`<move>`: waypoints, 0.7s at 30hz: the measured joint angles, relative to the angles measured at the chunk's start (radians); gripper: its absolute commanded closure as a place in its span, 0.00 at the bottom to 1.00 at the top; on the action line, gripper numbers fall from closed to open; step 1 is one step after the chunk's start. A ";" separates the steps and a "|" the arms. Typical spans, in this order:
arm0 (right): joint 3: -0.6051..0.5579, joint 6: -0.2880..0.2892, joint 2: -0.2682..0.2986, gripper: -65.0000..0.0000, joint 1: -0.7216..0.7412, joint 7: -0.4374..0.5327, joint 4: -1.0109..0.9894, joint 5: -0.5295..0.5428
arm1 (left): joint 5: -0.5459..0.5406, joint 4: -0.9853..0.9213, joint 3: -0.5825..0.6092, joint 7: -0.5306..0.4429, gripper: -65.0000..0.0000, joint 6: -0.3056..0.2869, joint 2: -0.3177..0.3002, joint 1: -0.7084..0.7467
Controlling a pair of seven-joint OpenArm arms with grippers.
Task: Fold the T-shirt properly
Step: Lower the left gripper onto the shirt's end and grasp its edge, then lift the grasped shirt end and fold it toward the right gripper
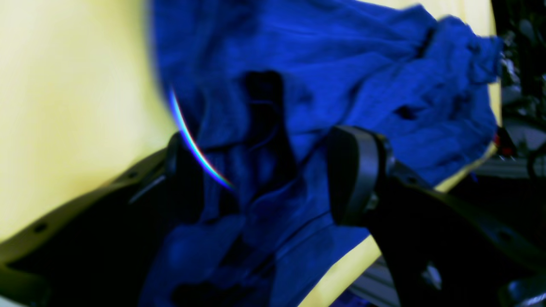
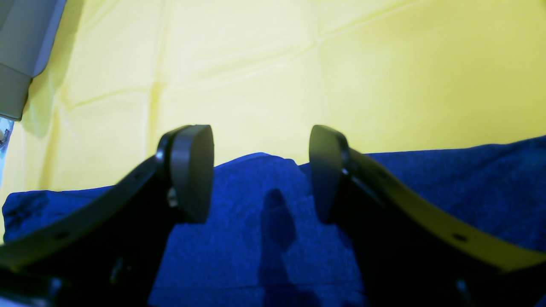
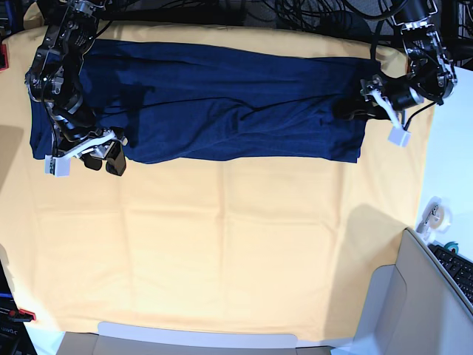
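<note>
From the left wrist, the left claw [image 1: 264,175] stands apart over bunched T-shirt [image 1: 324,68], likely ready to pinch that end. From the right wrist, the right claw [image 2: 260,170] gapes empty at the smooth hem. The base view alone shows 1 long band across the counter [image 3: 236,251], 2 arms at opposite ends.

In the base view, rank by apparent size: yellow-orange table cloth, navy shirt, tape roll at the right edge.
1. Yellow-orange table cloth
2. Dark navy blue long-sleeved shirt
3. Small tape roll, clearly smallest.
</note>
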 measured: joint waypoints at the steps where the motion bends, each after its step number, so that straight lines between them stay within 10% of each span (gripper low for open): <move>1: 0.000 0.000 0.000 0.46 0.000 0.000 0.000 0.000 | 0.000 0.000 0.015 -0.007 0.44 0.000 0.002 0.000; 7: 0.000 0.000 0.000 0.46 0.000 0.000 0.000 0.000 | 0.001 -0.001 0.028 -0.006 0.55 0.000 0.003 -0.002; 14: 0.000 0.000 0.003 0.46 0.000 0.000 0.000 0.000 | 0.031 -0.007 0.027 0.017 1.00 0.003 0.005 -0.001; 21: 0.005 0.000 0.003 0.46 0.000 0.000 0.000 0.000 | 0.035 0.051 0.027 0.032 1.00 0.005 0.012 0.001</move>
